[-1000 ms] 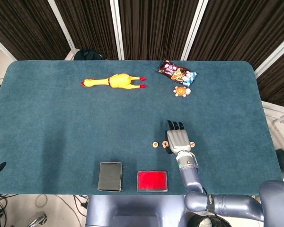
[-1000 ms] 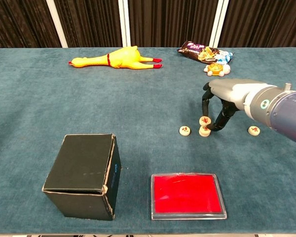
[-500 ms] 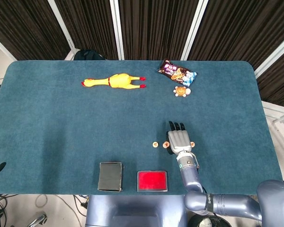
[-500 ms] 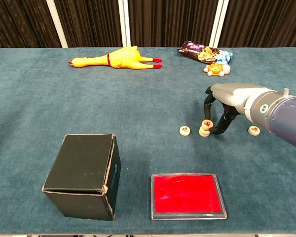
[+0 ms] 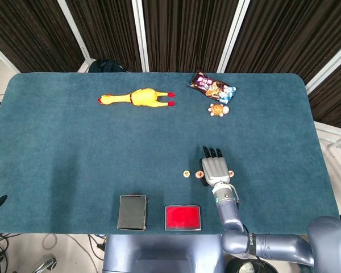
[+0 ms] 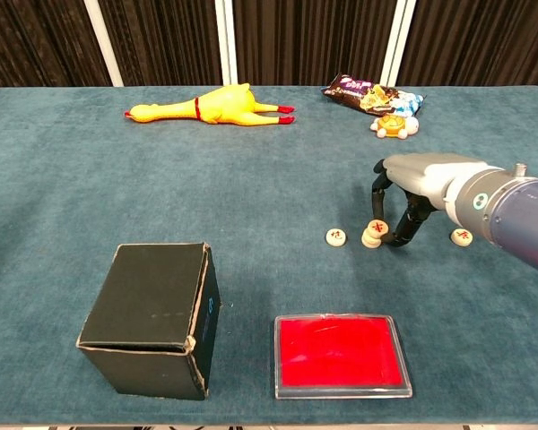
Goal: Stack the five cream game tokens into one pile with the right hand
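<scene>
Cream tokens: my right hand [image 6: 411,184] pinches one [image 6: 377,227] atop the small pile [image 6: 370,238] at frame centre-right, two singles [image 6: 336,236] [image 6: 463,236] left beside it.

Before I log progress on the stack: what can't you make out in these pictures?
- Token count: the pile under the right hand is too small in the chest view; in the head view the hand covers it.
- Whether the hand holds the tilted top token: unclear.
- Left hand: only fingertips show, at the head view's left edge.
- Token markings: too small.
</scene>
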{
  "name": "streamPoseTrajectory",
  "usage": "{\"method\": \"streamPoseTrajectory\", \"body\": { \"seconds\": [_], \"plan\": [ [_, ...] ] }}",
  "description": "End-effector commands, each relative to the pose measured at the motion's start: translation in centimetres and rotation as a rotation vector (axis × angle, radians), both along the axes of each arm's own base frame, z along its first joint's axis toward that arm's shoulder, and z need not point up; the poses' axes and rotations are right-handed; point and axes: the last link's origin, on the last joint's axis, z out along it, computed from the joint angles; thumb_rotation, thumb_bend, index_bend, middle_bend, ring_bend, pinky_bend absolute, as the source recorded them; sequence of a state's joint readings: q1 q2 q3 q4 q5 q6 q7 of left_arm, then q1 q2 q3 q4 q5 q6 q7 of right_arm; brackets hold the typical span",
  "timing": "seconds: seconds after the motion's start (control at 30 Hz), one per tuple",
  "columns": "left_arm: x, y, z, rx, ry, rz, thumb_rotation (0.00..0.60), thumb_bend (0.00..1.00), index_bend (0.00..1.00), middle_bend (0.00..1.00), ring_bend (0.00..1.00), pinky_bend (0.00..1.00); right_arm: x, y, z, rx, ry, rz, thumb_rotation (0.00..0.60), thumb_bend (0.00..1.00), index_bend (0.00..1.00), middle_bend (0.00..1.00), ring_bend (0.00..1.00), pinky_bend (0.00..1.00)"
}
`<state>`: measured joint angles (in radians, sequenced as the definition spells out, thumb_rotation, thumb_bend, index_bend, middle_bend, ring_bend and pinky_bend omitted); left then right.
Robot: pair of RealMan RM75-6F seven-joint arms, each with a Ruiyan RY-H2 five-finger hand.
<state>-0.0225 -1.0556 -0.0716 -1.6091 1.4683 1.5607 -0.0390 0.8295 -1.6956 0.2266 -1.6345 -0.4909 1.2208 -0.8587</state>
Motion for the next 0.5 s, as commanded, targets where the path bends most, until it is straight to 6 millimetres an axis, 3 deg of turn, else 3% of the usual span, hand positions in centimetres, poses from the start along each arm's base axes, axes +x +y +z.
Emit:
{"method": "streamPoseTrajectory", "body": {
  "seconds": [0.03, 0.5],
  "plan": [
    [-0.01, 0.0, -0.01, -0.001, 0.0, 0.0, 0.6, 0.12, 0.14, 0.0, 0.0, 0.03, -0.07, -0.03, -0.01, -0.001, 0.005, -0.002, 0.6, 0.39, 0.51, 0.0, 0.0, 0.0],
    [-0.02, 0.0, -0.03, -0.002, 0.001, 0.001, 0.6, 0.12, 0.14, 0.0, 0.0, 0.03, -0.09, 0.08, 0.04, 0.008, 0.013, -0.005, 0.6, 0.39, 0.45, 0.0, 0.0, 0.0]
  ]
}}
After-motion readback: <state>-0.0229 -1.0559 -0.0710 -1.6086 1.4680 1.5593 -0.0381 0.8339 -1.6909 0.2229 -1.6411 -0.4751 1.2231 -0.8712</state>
